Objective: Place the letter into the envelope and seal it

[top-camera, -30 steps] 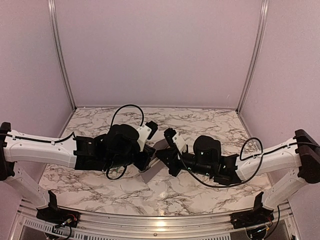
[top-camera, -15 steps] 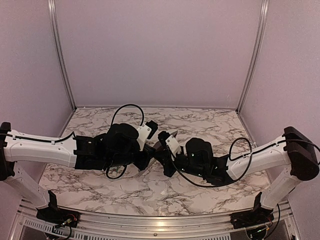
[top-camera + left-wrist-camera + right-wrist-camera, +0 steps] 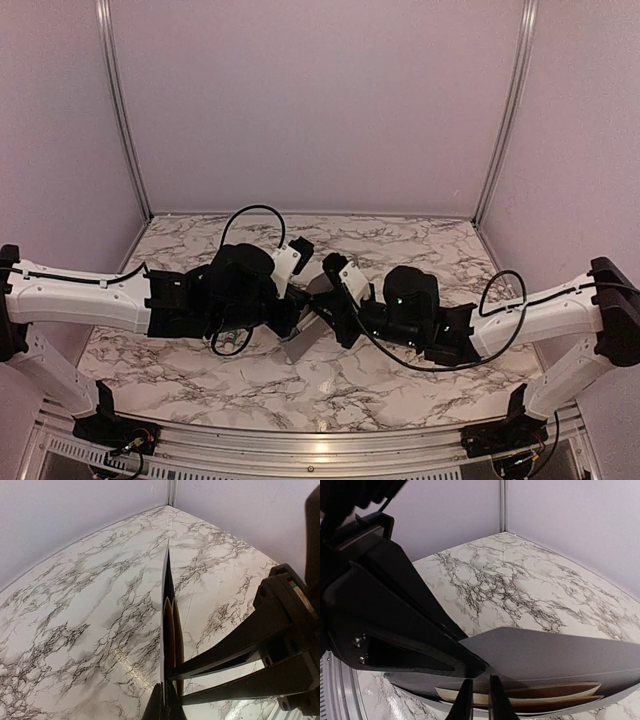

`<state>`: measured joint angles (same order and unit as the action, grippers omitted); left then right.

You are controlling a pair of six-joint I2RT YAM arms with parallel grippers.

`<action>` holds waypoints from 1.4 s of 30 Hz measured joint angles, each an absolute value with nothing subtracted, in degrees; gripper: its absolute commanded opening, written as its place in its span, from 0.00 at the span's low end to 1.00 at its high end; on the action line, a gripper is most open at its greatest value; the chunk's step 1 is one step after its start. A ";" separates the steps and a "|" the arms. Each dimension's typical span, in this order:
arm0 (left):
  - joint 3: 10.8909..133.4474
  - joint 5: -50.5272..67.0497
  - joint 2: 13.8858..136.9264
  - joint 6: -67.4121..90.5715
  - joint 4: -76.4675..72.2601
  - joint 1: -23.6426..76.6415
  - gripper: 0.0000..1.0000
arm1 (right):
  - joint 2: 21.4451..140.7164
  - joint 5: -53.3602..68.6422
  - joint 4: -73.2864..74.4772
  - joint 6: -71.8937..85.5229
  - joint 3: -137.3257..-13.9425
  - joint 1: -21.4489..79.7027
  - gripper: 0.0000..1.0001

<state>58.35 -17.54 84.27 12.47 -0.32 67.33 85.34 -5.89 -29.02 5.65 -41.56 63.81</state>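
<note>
Clamping left fingers (image 3: 420,635) tight together on envelope (image 3: 545,655) edge, aloft over tabletop (image 3: 520,590) centre. Carrying letter (image 3: 545,692) inside envelope, tan panels showing at mouth. Pressing right fingers (image 3: 465,707) almost together at mouth's lower lip; gripping lip, letter or both, not discernible. Risking letter sliding out should mouth tip downward, or lip tearing under opposed pulls. Hiding flap and most of envelope beneath both wrists in top view.

envelope (image 3: 545,655): grey, on edge, mouth open | letter (image 3: 530,694): tan, folded, inside
</note>
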 measured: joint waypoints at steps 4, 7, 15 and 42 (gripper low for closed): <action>58.35 -17.56 83.92 12.49 -0.67 67.09 0.00 | 78.61 -5.21 -27.57 4.45 -41.56 63.79 0.33; 58.35 -17.15 83.85 12.64 -0.82 67.00 0.00 | 73.41 -5.23 -27.20 4.03 -41.41 63.72 0.46; 58.33 -12.29 81.89 14.81 -3.60 64.93 0.00 | 59.00 -5.50 -26.92 5.28 -33.47 59.42 0.68; 51.53 -7.18 101.27 52.42 -30.17 60.18 0.00 | 53.95 -20.36 -19.20 10.96 -27.40 55.57 0.76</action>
<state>51.53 -7.18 101.27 52.42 -30.17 60.18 53.95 -20.36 -19.20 10.96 -27.40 55.57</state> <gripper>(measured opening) 0.004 0.755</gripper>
